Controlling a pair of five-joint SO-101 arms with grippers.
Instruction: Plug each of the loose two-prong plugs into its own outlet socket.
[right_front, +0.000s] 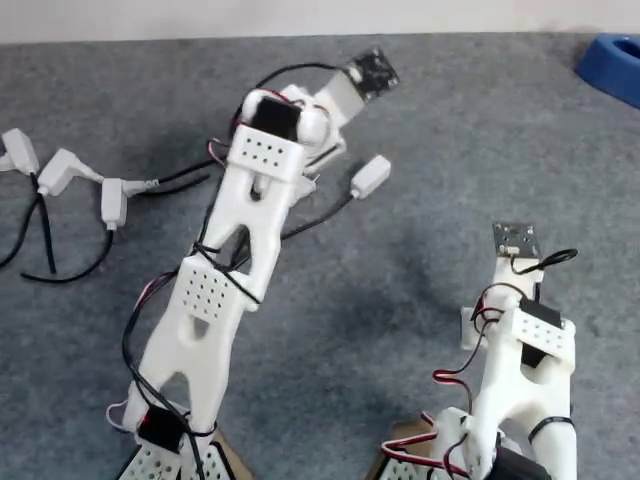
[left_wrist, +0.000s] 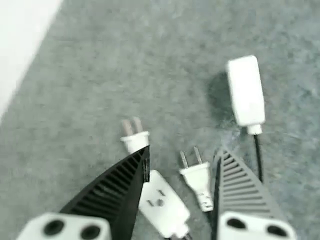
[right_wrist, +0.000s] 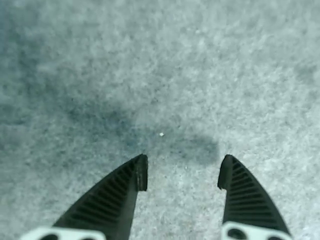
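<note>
Where the high camera looks down on the grey carpet (right_front: 450, 150), I count four white cord ends. A cluster of three (right_front: 60, 170) lies at the far left. One white block (right_front: 370, 177) on a black cable sits just beside the head of the left arm (right_front: 250, 170), and the right arm (right_front: 525, 340) stands well apart.

The left wrist view brings in what lies under that arm, two two-prong plugs and one outlet socket (left_wrist: 162, 205). The middle plug (left_wrist: 197, 177) lies between the spread fingers of the left gripper (left_wrist: 182, 152), and the outer plug (left_wrist: 134, 137) lies at one fingertip. The socket is just beside the middle plug.

In the right wrist view the right gripper (right_wrist: 185, 165) hangs spread over bare carpet.
</note>
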